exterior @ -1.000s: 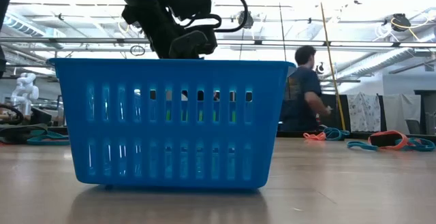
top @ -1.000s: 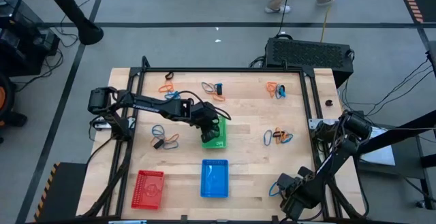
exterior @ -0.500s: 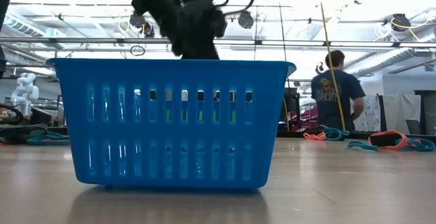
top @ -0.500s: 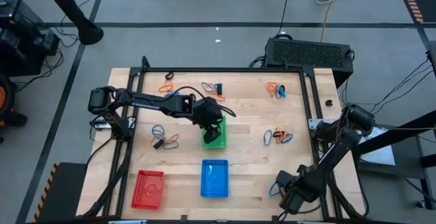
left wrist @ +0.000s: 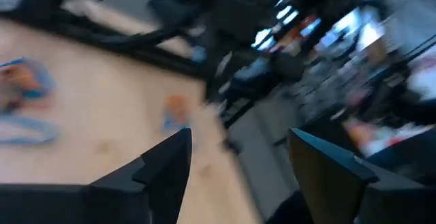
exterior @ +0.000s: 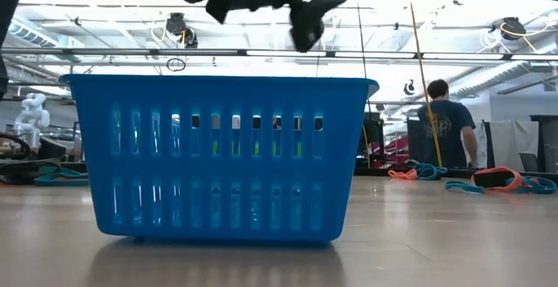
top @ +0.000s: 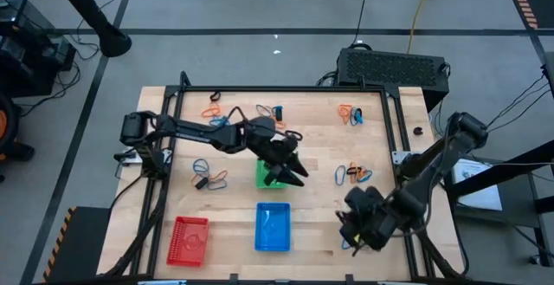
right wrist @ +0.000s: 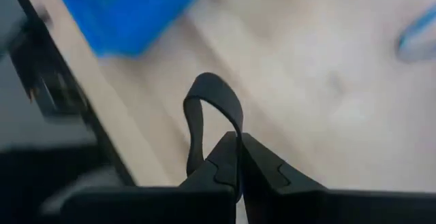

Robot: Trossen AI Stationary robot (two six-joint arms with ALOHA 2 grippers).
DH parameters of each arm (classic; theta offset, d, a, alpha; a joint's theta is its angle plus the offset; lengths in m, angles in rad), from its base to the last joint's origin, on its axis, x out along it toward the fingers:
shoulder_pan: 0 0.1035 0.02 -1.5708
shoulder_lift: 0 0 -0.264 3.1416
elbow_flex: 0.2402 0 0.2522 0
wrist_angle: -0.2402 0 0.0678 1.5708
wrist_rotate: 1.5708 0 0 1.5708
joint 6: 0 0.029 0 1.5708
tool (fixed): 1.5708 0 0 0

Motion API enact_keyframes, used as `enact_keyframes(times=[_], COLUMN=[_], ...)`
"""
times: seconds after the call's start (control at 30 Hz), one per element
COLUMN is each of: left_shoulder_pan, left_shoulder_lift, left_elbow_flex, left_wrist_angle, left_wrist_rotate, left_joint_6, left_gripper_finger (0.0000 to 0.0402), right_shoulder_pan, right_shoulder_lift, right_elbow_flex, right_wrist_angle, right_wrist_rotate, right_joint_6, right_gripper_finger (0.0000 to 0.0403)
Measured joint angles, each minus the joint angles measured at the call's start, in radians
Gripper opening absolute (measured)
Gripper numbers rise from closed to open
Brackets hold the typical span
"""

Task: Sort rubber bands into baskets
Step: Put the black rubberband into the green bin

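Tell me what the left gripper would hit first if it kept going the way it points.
Probably nothing close: the open left gripper points right from the green basket over bare wood, toward the rubber bands on the right side, though its height above them is unclear.

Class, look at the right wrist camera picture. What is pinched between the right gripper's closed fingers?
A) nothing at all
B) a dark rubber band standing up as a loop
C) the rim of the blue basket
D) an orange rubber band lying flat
B: in the right wrist view the right gripper is shut on a dark rubber band, whose loop rises above the fingertips, apart from the blue basket beyond.
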Motion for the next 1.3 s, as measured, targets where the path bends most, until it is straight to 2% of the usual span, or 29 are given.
enact_keyframes(times=[0.1,0.2,0.37,0.63,0.77,0.97,1.3], left_shoulder_pan=[-0.024,-0.046,-0.064,-0.064,-0.065,-0.057,-0.038], left_shoulder_lift=[0.06,0.1,0.125,0.125,0.125,0.119,0.096], left_elbow_flex=[-0.001,-0.002,-0.002,-0.002,-0.002,-0.002,-0.002], left_wrist_angle=[0.16,0.265,0.33,0.344,0.279,0.278,0.267], left_wrist_rotate=[0.031,0.04,0.036,0.056,0.02,0.014,0.022], left_joint_6=[-0.085,-0.115,-0.141,-0.141,-0.135,-0.114,-0.081], left_gripper_finger=[0.0247,0.0247,0.0247,0.0247,0.0247,0.0247,0.0247], right_shoulder_pan=[-0.049,-0.104,-0.192,-0.289,-0.319,-0.32,-0.314], right_shoulder_lift=[-0.024,-0.032,-0.037,-0.037,-0.036,-0.036,-0.035], right_elbow_flex=[0.0,0.001,0.001,0.001,0.0,0.0,0.0], right_wrist_angle=[0.024,0.072,0.19,0.289,0.32,0.306,0.323], right_wrist_rotate=[0.058,0.064,0.064,0.054,-0.047,-0.15,-0.148], right_joint_6=[-0.078,-0.163,-0.293,-0.419,-0.466,-0.432,-0.409], right_gripper_finger=[0.0001,0.0001,0.0,0.0,0.0,0.0,0.0])
